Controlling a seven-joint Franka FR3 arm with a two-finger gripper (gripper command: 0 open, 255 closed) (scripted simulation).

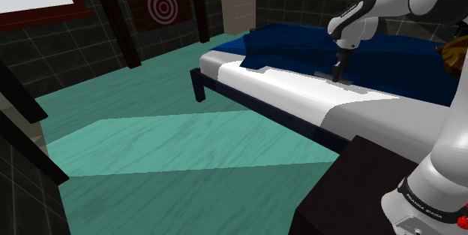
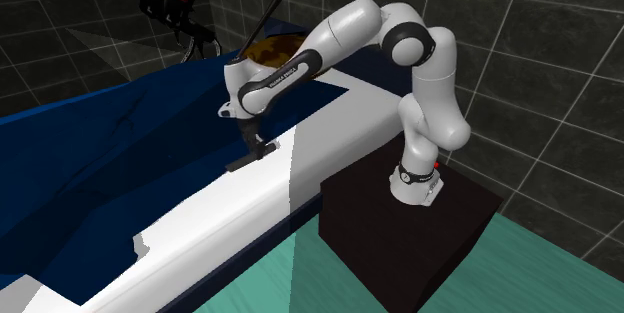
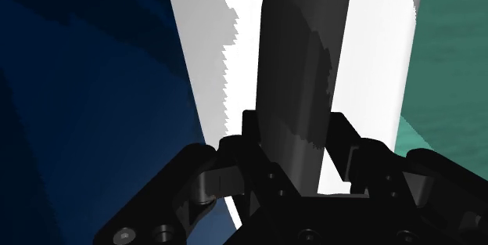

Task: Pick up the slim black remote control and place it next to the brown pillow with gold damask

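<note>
Gripper [image 1: 338, 71]: clenched on the slim black remote [image 1: 349, 80], fingers pointing down, right of centre in the upper part of the shoulder view. Wrist view, gripper [image 3: 301, 153]: one black finger [image 3: 252, 134] pressed against each long side of the remote [image 3: 301, 63], gripped near one end, rest of the body sticking out past the fingertips. Remote location: flat along the white strip of the bed [image 1: 285, 94], right by the edge of the dark blue blanket [image 1: 405, 53]; cannot tell whether resting on the sheet or just clear of it. Second exterior view: gripper [image 2: 257, 148] left of centre, remote [image 2: 238, 164] just below it, lying along the white strip, blue blanket [image 2: 100, 151] across the left half of the frame. Brown pillow [image 1: 453, 52] with gold pattern at the far right edge of the shoulder view, well apart from the remote. Same pillow [image 2: 272, 53] near the top centre of the second exterior view, partly hidden behind the white arm [image 2: 330, 36]. Dark box stand [image 2: 400, 226] at lower right there, beside the bed, on teal floor [image 2: 330, 286]. Shoulder view extras: teal floor across the lower left, red-and-white target board [image 1: 159, 4] on the dark tiled wall at the top.
</note>
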